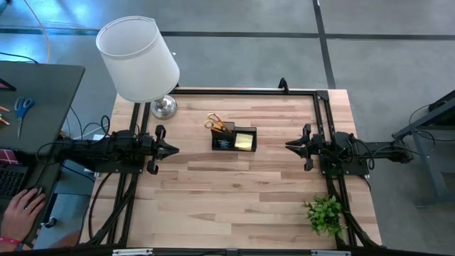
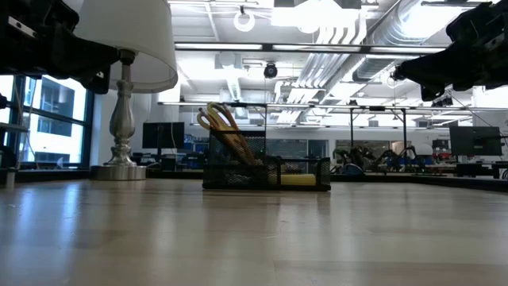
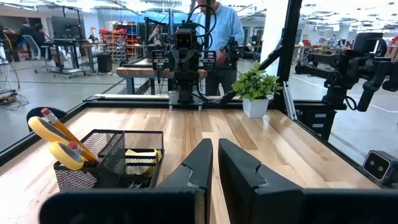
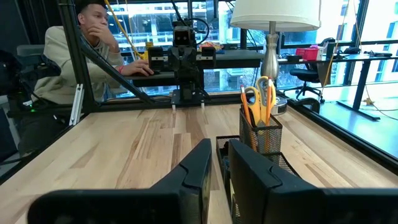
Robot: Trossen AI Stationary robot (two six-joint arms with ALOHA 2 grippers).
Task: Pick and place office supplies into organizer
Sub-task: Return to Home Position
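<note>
The organizer [image 1: 234, 139] stands on the bench [image 1: 234, 195], about midway between the two arms and nearer the lamp edge than the plant edge. Its taller compartment, on the side toward the left arm, holds the yellow-handled scissors [image 1: 215, 122] upright with the handles sticking out above the mesh wall, and a pencil [image 3: 55, 122] leans beside them. Its lower compartment, on the side toward the right arm, holds the sticky pad [image 1: 244, 142] lying flat. The left end effector [image 1: 174, 149] hangs above the bench well apart from the organizer on one side. Its fingers are drawn together with only a thin slit between them, and they grip nothing. The right end effector [image 1: 288, 146] hangs well apart from the organizer on the opposite side, pointing back toward it. Its fingers are likewise drawn together and hold nothing. The lamp [image 1: 138, 58] stands beyond the organizer's scissors side, near a bench corner, and the plant [image 1: 325, 213] sits far from the organizer near the corner diagonally opposite. A person's hand [image 1: 21, 210] rests on a dark desk off the bench, far past the left arm from the organizer, and blue scissors [image 1: 23, 107] also lie on that desk.
</note>
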